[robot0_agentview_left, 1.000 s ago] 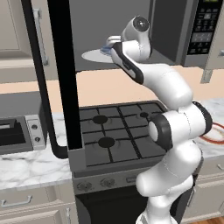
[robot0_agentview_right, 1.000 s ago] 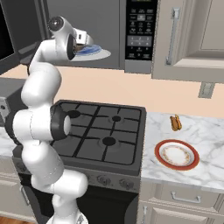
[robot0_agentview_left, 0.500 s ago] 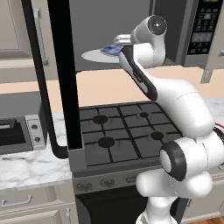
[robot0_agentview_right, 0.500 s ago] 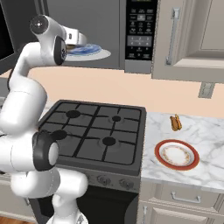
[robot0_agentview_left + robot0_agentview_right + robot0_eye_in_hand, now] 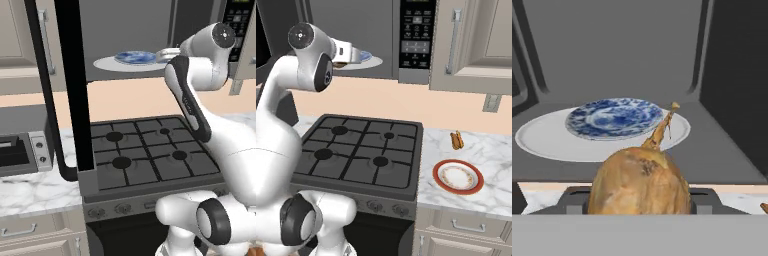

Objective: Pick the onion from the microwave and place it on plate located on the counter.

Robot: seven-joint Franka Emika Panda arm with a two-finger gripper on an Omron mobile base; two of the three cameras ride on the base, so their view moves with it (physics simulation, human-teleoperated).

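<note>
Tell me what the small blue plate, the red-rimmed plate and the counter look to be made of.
Blue plate: likely glazed ceramic, with a painted blue-and-white pattern.
Red-rimmed plate: probably ceramic too, white centre inside a red band.
Counter: marble-look stone or laminate, white with grey veins; the render leaves open which.

Nothing legible anywhere; the microwave (image 5: 415, 40) button panel's markings are too blurred.
</note>
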